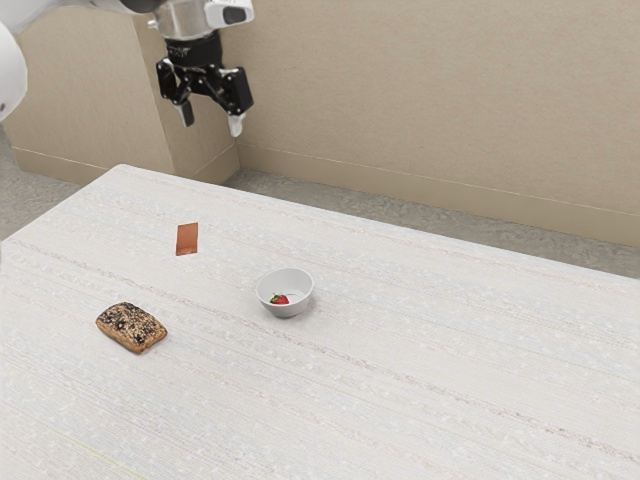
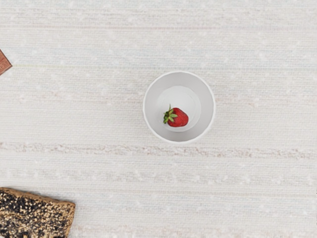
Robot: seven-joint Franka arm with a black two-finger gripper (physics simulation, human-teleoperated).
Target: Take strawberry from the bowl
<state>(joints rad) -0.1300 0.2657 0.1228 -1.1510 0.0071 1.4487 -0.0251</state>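
Note:
High above the table's far side, the black gripper (image 1: 211, 120) hangs open, its two fingers apart with nothing between them. The white bowl (image 1: 286, 304) stands upright on the table, well below the gripper and toward the exterior view's right. Inside it lies a small red strawberry (image 1: 280, 299). From above, in the wrist view, the strawberry (image 2: 179, 117) rests on the floor of the bowl (image 2: 208, 106), off-centre near the wall, its green leaves pointing to one side.
A seeded bread piece (image 1: 132, 327) lies on the pale table (image 1: 420, 380), toward the exterior view's left of the bowl. Farther back is a flat reddish-brown rectangle (image 1: 187, 239). The wrist view also has part of the bread (image 2: 34, 213) and a corner of the rectangle (image 2: 4, 63).

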